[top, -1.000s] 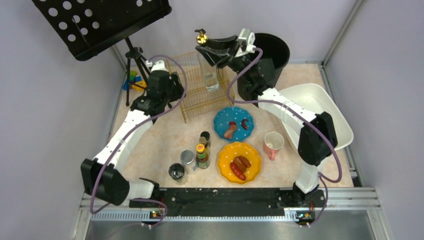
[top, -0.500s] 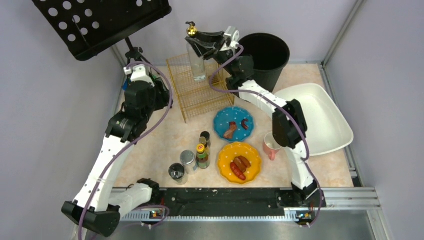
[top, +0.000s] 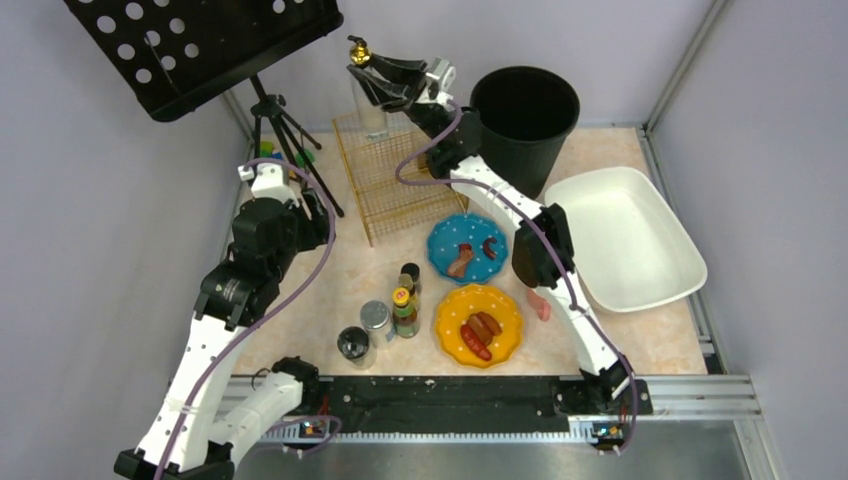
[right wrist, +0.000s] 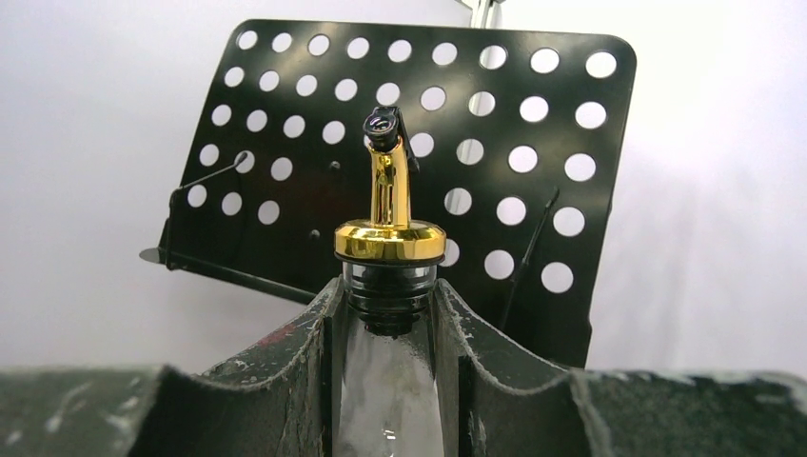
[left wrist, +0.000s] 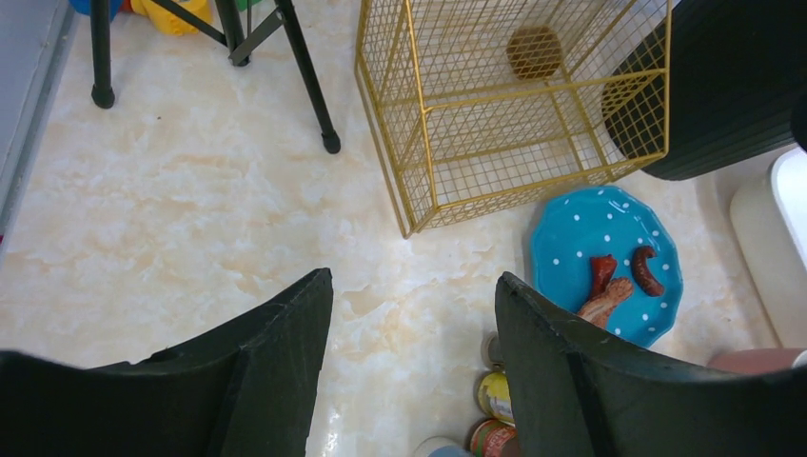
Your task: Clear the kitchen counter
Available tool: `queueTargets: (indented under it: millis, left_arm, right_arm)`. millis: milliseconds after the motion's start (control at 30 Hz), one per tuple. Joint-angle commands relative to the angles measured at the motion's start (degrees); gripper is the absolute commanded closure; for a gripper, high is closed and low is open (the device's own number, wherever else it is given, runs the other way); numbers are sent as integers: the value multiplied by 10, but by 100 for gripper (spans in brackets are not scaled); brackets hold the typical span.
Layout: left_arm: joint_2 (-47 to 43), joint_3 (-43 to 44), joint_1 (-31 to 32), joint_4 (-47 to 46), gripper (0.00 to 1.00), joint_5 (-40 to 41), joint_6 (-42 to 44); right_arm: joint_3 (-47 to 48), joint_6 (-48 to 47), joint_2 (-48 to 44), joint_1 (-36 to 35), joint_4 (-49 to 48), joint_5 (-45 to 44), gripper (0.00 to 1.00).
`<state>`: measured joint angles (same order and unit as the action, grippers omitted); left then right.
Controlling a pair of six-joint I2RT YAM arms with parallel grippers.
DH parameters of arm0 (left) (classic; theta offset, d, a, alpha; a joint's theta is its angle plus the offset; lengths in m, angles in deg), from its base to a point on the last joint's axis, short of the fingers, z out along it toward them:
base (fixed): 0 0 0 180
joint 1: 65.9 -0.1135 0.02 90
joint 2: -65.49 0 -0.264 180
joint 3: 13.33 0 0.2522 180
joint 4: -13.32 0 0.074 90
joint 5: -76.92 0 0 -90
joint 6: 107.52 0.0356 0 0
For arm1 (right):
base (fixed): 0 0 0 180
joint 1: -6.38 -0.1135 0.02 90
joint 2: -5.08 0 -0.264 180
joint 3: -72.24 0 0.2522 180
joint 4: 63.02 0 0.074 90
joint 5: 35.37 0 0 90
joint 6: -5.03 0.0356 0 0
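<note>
- Black perforated metal music stand at far L; its tripod legs just beside gold wire rack.
- Clear glass bottle w/ gold pourer spout, upright, over rack's far end in top view.
- Black round bucket R of rack; white rectangular plastic tub near it.
- Blue dotted plate w/ brown sausage bits; yellow plate w/ sausages nearer.
- Pink mug, mostly hidden, btwn yellow plate & tub.
- Cluster of small spice jars L of yellow plate.

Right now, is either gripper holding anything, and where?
Right gripper holds the glass bottle by its neck, under the gold pourer. Left gripper open, empty.
</note>
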<state>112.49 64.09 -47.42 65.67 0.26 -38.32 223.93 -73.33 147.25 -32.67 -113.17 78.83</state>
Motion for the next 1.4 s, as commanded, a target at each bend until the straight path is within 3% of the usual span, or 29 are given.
queueTargets:
  millis: [0,433,1367]
  left_arm:
    - [-17,-22,1,-27,32,12,10]
    - [-119,-105,1,-104,31,16,16]
    - [-104,-117,-3,-111,31,-3,20]
  right_arm:
    - [55,-36,-1,-12,-55,-9,100]
    - [98,-67,42,-13,-61,-8,100]
    - [117,-102,98,2,-109,11,100]
